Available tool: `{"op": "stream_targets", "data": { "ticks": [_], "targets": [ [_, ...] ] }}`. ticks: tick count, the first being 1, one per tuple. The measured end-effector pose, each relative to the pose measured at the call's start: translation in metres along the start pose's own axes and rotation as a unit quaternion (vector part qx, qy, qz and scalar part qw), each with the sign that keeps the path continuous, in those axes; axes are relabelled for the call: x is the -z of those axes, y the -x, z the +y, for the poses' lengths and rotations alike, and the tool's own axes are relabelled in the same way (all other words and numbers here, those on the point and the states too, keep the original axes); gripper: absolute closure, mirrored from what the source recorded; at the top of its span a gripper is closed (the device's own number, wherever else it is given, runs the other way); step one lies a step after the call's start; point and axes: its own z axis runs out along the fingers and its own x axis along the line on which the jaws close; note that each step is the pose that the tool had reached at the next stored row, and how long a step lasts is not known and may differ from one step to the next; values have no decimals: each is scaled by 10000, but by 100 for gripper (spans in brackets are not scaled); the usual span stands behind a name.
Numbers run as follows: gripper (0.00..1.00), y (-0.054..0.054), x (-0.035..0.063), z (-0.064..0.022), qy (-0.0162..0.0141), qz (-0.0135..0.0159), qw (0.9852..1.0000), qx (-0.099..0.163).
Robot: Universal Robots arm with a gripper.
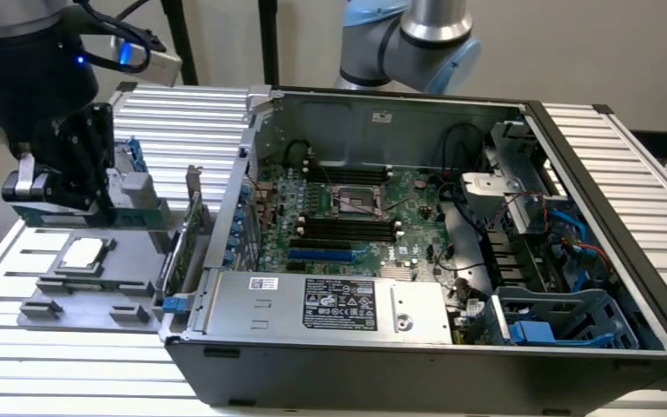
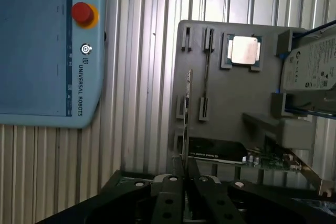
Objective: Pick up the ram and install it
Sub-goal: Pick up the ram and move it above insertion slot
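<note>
The gripper [image 2: 185,176] is hanging well above the gray parts tray [image 2: 236,103], its two black fingers [image 2: 169,192] pressed close together and pinching the ram around its middle. The ram is showing edge-on as a thin upright strip, lining up with a pair of the tray's slotted holders; it is lifted clear of them. Just beside it a green card [image 2: 236,156] is standing on edge, and beyond that the square silver processor [image 2: 244,51] is lying flat in its pocket, with a hard drive [image 2: 314,69] leaning at the tray's side. A teach pendant [image 2: 47,51] is resting on the slatted table [image 2: 136,103]. In the exterior view, the open computer case [image 1: 426,382] is sitting to the tray's right, its motherboard [image 1: 346,208] showing empty black slots [image 1: 346,228].
</note>
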Motion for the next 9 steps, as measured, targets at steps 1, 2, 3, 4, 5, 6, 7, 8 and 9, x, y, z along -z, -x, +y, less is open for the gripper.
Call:
{"op": "stream_targets", "data": {
  "ticks": [1, 2, 3, 4, 5, 6, 7, 8, 9],
  "targets": [
    [86, -4, 36, -45, 0, -4, 10000, 0],
    [86, -8, 73, -90, -1, -8, 10000, 0],
    [86, -12, 109, -135, -1, -11, 10000, 1],
    [86, -16, 146, -179, 0, -14, 10000, 1],
    [86, -20, 181, -226, -2, -19, 10000, 0],
    [86, -23, 208, -270, -2, -21, 10000, 0],
    [86, -26, 227, -315, -3, -23, 10000, 1],
    [86, -29, 247, -360, -1, -23, 10000, 1],
    [86, -32, 262, -404, -2, -26, 10000, 1]
  ]
}}
